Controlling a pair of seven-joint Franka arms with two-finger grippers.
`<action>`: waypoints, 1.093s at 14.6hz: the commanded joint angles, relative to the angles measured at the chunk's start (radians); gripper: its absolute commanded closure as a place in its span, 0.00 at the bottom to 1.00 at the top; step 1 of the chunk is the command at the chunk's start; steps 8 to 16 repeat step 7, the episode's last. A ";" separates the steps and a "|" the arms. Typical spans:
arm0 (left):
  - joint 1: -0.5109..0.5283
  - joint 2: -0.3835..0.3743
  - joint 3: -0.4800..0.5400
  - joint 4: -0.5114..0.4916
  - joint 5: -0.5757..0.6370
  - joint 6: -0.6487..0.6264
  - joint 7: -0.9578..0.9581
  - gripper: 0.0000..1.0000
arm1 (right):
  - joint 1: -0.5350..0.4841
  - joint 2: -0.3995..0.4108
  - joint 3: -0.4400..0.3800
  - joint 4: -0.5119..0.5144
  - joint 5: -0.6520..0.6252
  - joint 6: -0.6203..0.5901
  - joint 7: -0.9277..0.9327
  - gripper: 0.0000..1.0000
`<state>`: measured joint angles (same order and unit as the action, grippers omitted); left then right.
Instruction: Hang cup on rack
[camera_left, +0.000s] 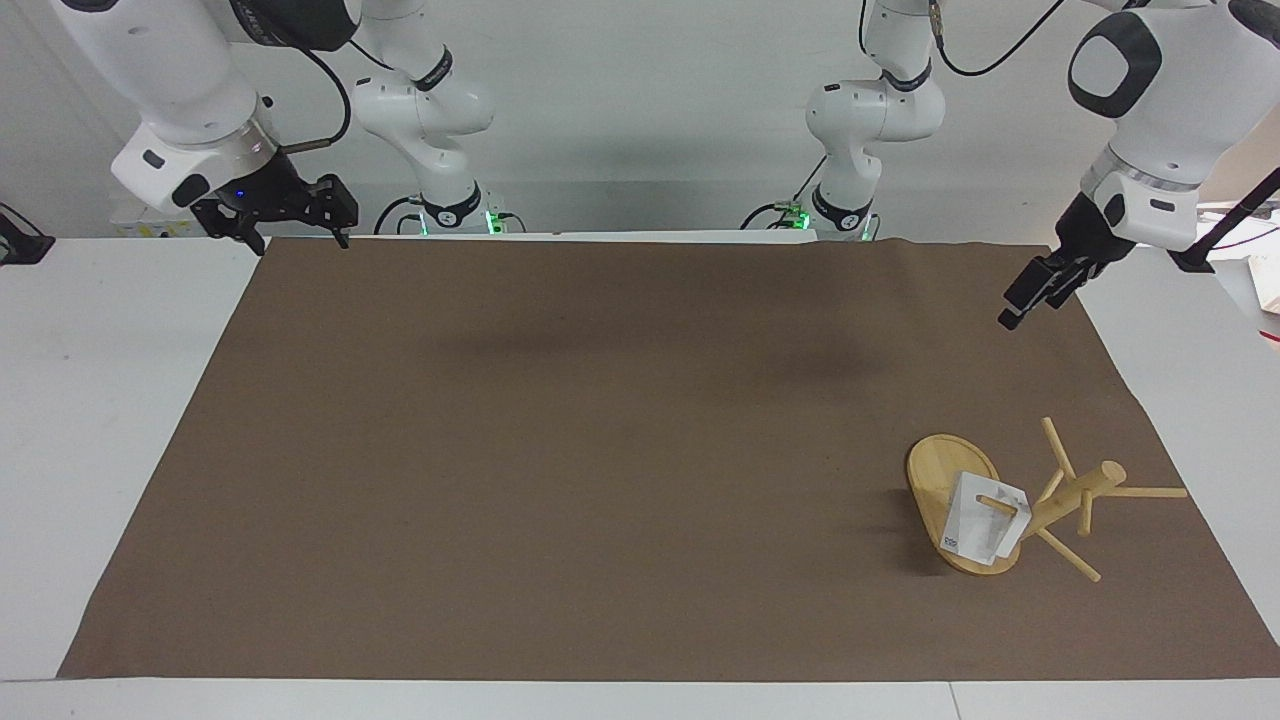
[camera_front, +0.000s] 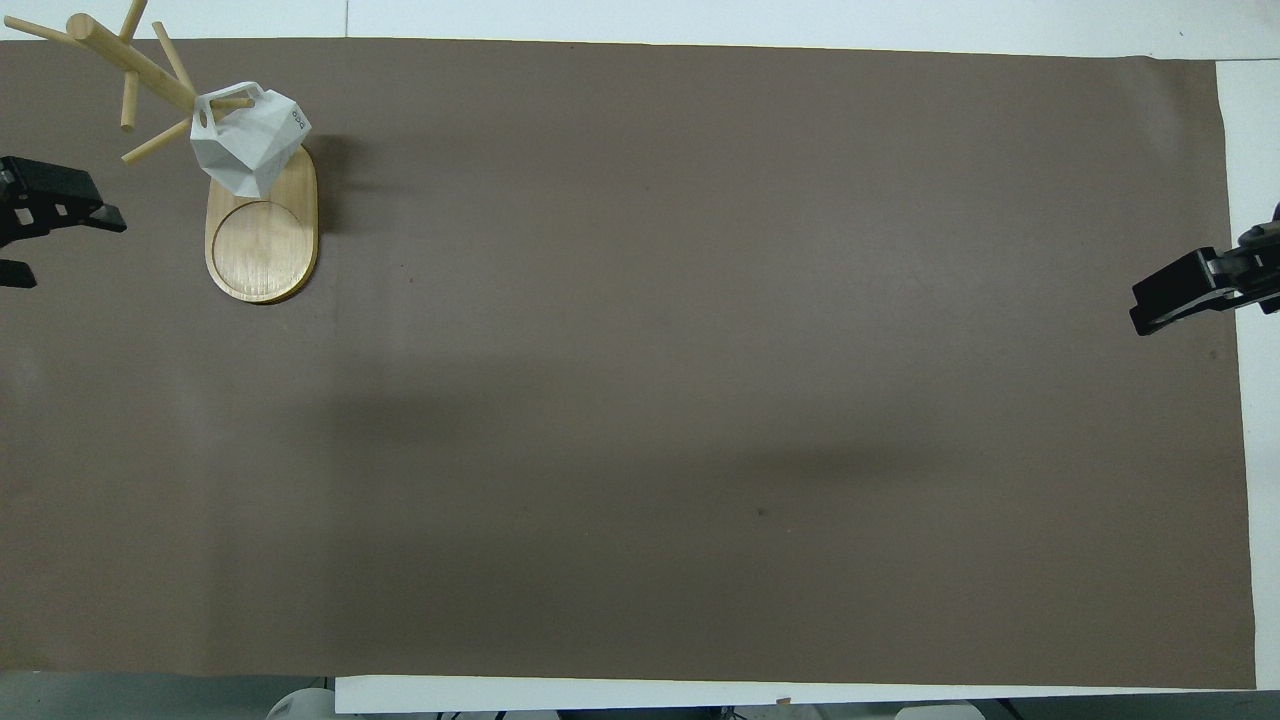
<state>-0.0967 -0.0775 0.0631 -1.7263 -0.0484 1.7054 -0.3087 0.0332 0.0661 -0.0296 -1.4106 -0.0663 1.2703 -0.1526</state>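
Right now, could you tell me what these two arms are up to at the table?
The white faceted cup hangs by its handle on a peg of the bamboo mug rack, toward the left arm's end of the brown mat. Nothing is holding it. The left gripper is open and raised over the mat's edge, apart from the rack. The right arm waits with its gripper open over the mat's edge at its own end.

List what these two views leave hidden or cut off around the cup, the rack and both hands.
- Left hand, overhead view: the picture's edge cuts it off; only its tips show.
- Right hand, overhead view: the edge crops it too.
- Rack, overhead view: one peg tip runs off the edge.
- Cup, facing view: its opening is turned away; in both views the cup hides where the post joins the base.
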 joint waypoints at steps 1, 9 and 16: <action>0.003 0.019 -0.006 0.062 0.047 -0.102 0.112 0.00 | -0.007 0.009 0.003 0.022 0.014 -0.014 0.015 0.00; 0.012 0.084 -0.002 0.224 0.044 -0.266 0.264 0.00 | -0.009 0.009 0.003 0.021 0.014 -0.008 0.010 0.00; 0.012 0.084 -0.002 0.224 0.044 -0.266 0.264 0.00 | -0.009 0.009 0.003 0.021 0.014 -0.008 0.010 0.00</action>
